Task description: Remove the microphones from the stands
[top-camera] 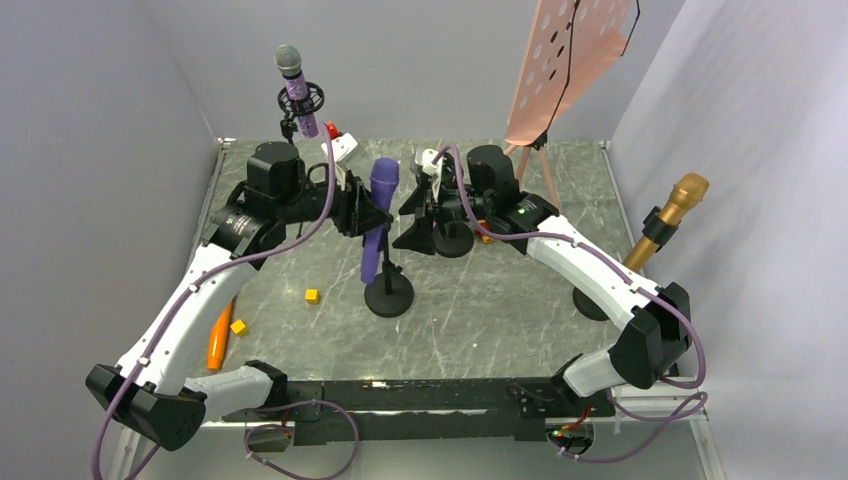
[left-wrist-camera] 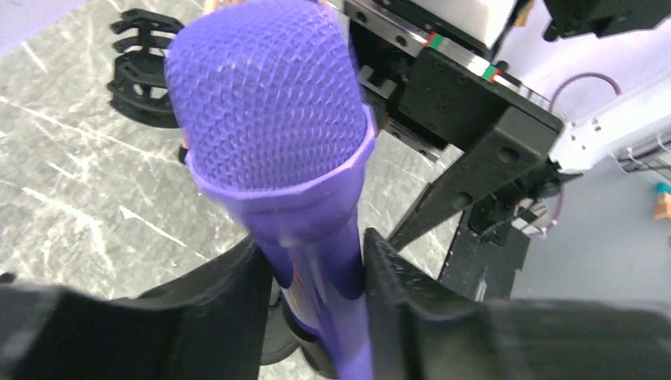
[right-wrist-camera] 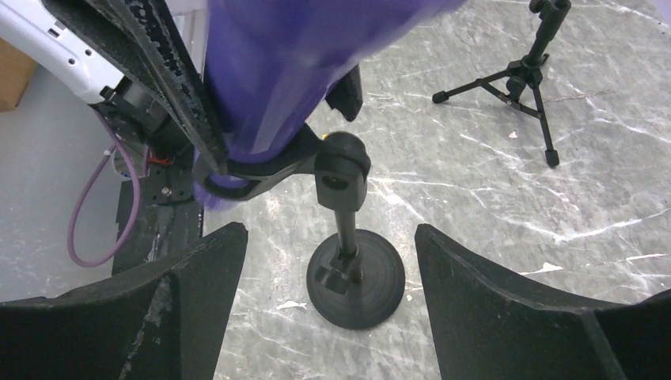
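The purple microphone (top-camera: 381, 195) stands tilted in the clip of a black round-based stand (top-camera: 389, 296) at mid-table. My left gripper (top-camera: 368, 214) is shut on the microphone's handle just below the mesh head. In the left wrist view both fingers (left-wrist-camera: 411, 293) press the sides of the microphone (left-wrist-camera: 273, 119). My right gripper (top-camera: 413, 218) hovers open just right of it. In the right wrist view the right gripper (right-wrist-camera: 331, 237) has nothing between its jaws, and beyond them are the stand (right-wrist-camera: 354, 277) and the blurred microphone (right-wrist-camera: 285, 63) in its clip.
A grey-headed purple microphone (top-camera: 291, 75) sits on a stand at back left and a gold one (top-camera: 668, 215) at right. A pink music stand (top-camera: 570, 60) rises at the back on tripod legs (right-wrist-camera: 528, 79). An orange object (top-camera: 219, 336) and two yellow cubes (top-camera: 312, 295) lie left.
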Controlling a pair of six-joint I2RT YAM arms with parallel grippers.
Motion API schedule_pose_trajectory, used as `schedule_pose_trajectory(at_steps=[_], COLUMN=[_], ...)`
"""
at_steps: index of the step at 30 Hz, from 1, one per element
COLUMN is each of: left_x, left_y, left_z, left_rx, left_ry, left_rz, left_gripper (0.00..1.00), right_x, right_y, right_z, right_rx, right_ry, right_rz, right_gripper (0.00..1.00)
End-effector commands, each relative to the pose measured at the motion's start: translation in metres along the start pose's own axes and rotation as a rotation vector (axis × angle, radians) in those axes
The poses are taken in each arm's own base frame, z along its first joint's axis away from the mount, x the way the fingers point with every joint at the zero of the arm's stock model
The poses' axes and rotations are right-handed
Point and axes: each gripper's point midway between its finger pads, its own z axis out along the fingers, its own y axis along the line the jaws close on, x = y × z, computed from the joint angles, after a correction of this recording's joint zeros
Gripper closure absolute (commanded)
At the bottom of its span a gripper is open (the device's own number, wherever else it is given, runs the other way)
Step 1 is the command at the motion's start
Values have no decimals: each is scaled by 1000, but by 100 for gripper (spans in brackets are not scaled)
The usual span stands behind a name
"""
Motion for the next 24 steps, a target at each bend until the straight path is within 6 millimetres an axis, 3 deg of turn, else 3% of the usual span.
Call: schedule_pose_trajectory(at_steps=[1,6,8,11,15,24], left_x=[-25,-24,-24,-23,-20,-22], left_y=[-20,-43,-57,-59,-48,-37], left_z=[-4,-9,-15,-20,-15,-7], left_rx=[111,309,446,558,588,565], left_ry=[-64,-60,-92,-113,-100,-117], left_rz=[143,264,320,308,299,377], left_gripper=[63,83,85,89,86,66], right_x=[-15,-14,-15,-18,-20,-22], right_y=[2,5,6,11,19,21], right_z=[-10,-12,-12,-12,-8,4], right_rx=[23,15,5,-34,-102,-212], right_ry=[-37,-26,-27,-35,-37,-60], right_rz=[-62,-83,-95,-102,-90,-30], right_gripper=[18,18,17,16,17,34])
